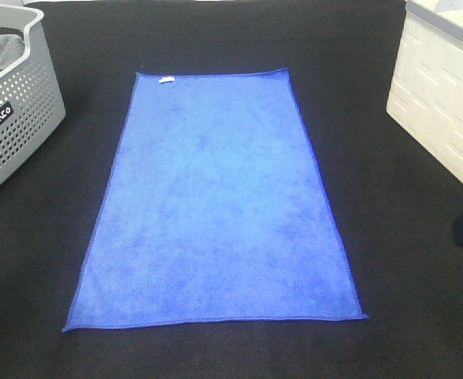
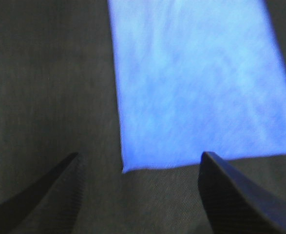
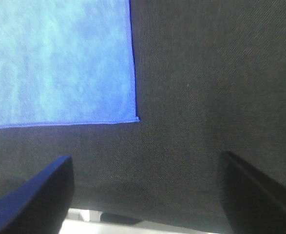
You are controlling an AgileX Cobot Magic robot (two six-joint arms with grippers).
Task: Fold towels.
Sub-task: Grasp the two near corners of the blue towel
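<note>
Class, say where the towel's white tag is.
Exterior high view: the white tag sits on the blue towel's far edge near its left corner, on the grey basket's side.

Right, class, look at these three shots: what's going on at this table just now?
A bright blue fuzzy rectangular towel lies spread flat and unfolded on the black fabric tabletop. The robot's left claw and right claw are both open and empty, each above the tabletop close to one of the towel's front corners, touching nothing. No fold has been made yet. A grey perforated plastic basket stands off to the side.
</note>
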